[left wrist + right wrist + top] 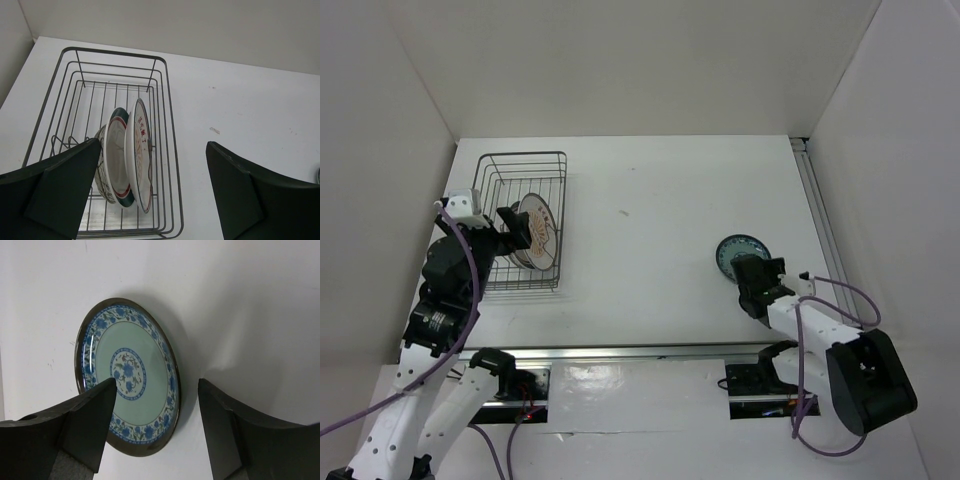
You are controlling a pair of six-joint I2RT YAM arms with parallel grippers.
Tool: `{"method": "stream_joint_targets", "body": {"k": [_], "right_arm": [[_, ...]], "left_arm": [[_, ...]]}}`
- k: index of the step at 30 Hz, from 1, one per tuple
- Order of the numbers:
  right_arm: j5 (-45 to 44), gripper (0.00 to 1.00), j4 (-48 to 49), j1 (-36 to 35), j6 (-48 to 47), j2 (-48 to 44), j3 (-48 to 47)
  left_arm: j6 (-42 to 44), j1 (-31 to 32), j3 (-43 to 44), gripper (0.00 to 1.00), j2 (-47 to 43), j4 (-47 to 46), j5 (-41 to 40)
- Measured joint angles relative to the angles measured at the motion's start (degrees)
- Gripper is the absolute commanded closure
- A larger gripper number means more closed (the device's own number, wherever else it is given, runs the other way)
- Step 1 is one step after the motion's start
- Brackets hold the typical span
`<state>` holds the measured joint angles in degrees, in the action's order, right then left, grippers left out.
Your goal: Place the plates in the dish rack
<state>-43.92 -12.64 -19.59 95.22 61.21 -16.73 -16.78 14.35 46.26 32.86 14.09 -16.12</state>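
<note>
The dish rack [492, 178] stands at the left and takes up the left half of the left wrist view [167, 150]. Three plates stand upright in it: a cream one with an orange centre [141, 150], a white one with a teal-and-red ring [116, 160], and a greyish patterned one [101, 172] behind. My left gripper [523, 228] hovers open and empty over the rack's near end [155, 187]. The teal-patterned plate [735, 250] lies flat on the table at the right. My right gripper [760, 267] is open just above its near edge [157, 412]; one finger [85, 425] overlaps the plate [127, 375].
The white table [650, 230] is walled by white panels on the left, back and right. A metal rail [817, 215] runs along the right edge. Cables trail from both arms near the bases.
</note>
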Motion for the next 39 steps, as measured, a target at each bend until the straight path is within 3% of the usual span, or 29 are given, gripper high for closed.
{"method": "stream_joint_targets", "body": {"k": [6, 12, 17, 21, 30, 39], "right_arm": [[3.3, 0.26, 5.2, 3.5, -5.5, 2.9, -0.9], [7.0, 0.4, 7.9, 6.1, -10.6, 8.3, -4.4], [9.9, 0.91, 8.6, 6.4, -13.0, 10.7, -4.9], [11.4, 1.0, 9.5, 6.8, -12.6, 11.0, -4.7], [16.0, 1.0, 14.4, 7.8, -15.8, 11.5, -4.4], [31.7, 1.0, 30.5, 6.1, -33.0, 6.9, 0.6]], "left_arm": [[0.0, 0.0, 0.0, 0.0, -0.1, 0.0, 0.0], [0.0, 0.0, 0.0, 0.0, -0.5, 0.0, 0.0], [0.0, 0.0, 0.0, 0.0, -0.9, 0.0, -0.1], [0.0, 0.0, 0.0, 0.0, -1.0, 0.0, -0.2], [0.0, 0.6, 0.0, 0.0, -0.7, -0.1, 1.3], [-0.3, 0.9, 2.7, 0.0, 11.1, -1.9, 20.1]]}}
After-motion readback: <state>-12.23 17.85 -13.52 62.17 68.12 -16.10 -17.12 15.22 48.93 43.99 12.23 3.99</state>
